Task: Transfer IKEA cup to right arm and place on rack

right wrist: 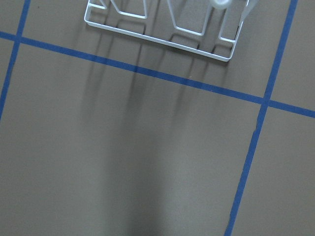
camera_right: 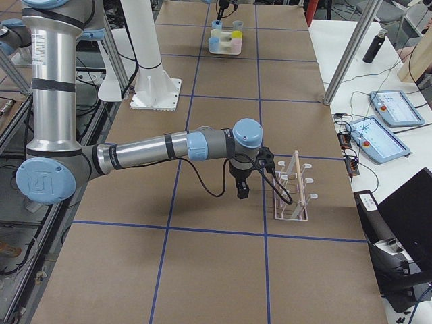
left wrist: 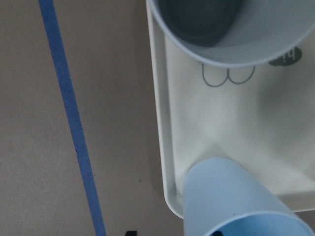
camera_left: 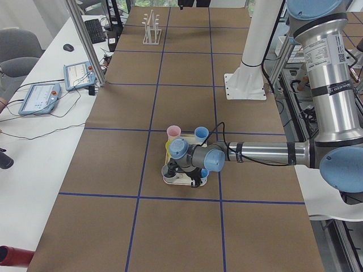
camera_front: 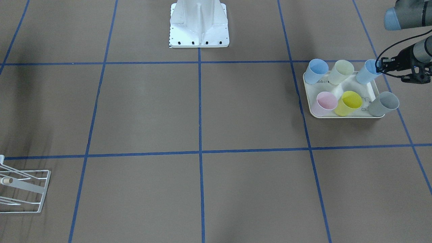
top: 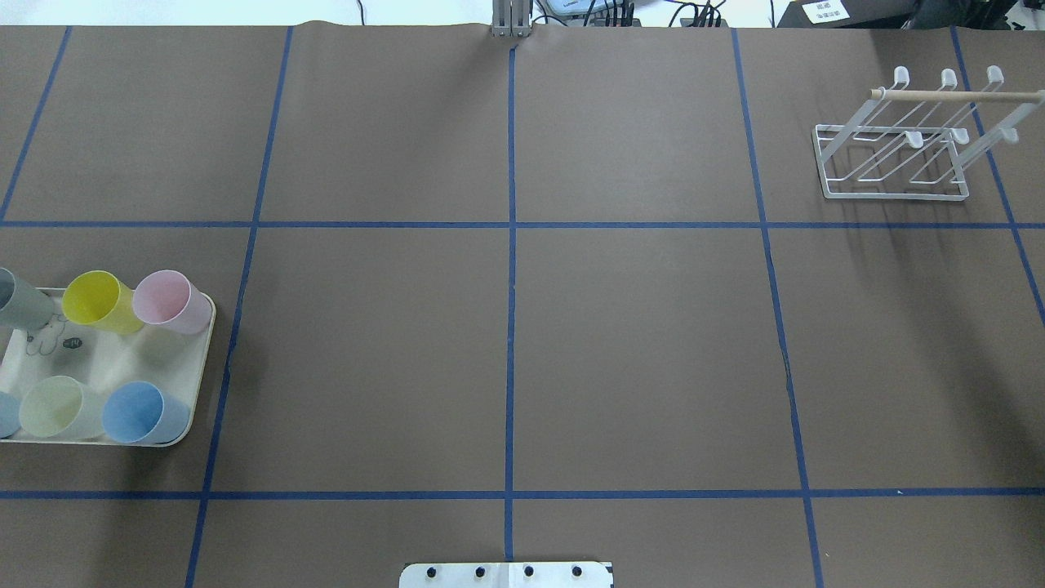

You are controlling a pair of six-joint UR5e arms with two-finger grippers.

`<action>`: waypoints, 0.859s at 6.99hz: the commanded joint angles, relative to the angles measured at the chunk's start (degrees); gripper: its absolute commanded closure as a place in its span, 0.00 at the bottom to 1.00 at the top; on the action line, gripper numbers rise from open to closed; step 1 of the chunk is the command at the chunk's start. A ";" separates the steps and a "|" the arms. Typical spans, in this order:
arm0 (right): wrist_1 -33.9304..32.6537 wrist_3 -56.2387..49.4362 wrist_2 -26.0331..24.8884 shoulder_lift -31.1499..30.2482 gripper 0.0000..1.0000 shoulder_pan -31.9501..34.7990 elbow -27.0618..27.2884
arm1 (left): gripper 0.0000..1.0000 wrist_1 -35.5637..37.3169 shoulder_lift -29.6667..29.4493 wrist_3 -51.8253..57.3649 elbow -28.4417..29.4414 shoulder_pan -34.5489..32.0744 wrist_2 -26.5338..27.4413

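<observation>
Several pastel IKEA cups stand on a cream tray (camera_front: pixel 341 116) at my left end of the table. My left gripper (camera_front: pixel 379 66) is at the rim of the light blue cup (camera_front: pixel 367 73) in the tray's corner. In the left wrist view that cup (left wrist: pixel 231 196) fills the bottom, with one black fingertip (left wrist: pixel 130 232) outside its wall and the other inside it, and the gripper is closing. The white wire rack (top: pixel 898 155) stands at the far right. My right gripper (camera_right: pixel 241 190) hangs beside the rack (camera_right: pixel 290 196); it is open.
Also on the tray are a grey cup (camera_front: pixel 383 104), a yellow cup (camera_front: pixel 348 103), a pink cup (camera_front: pixel 324 104), a pale green cup (camera_front: pixel 341 72) and a blue cup (camera_front: pixel 317 71). The white robot base (camera_front: pixel 199 30) stands at mid-table. Tablets and cables (camera_right: pixel 378 128) lie on the side bench.
</observation>
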 commanded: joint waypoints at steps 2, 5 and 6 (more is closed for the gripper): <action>0.17 -0.09 -0.17 0.86 0.00 0.00 0.35 | 1.00 0.97 3.10 -0.68 -8.52 -2.61 -4.02; 15.47 11.28 -0.26 1.48 0.00 -2.88 0.44 | 1.00 3.59 4.81 -4.69 -16.20 -12.73 -3.87; 22.08 21.52 -0.43 1.48 0.00 -5.60 0.27 | 1.00 3.26 1.32 -13.25 -17.18 -13.18 -3.95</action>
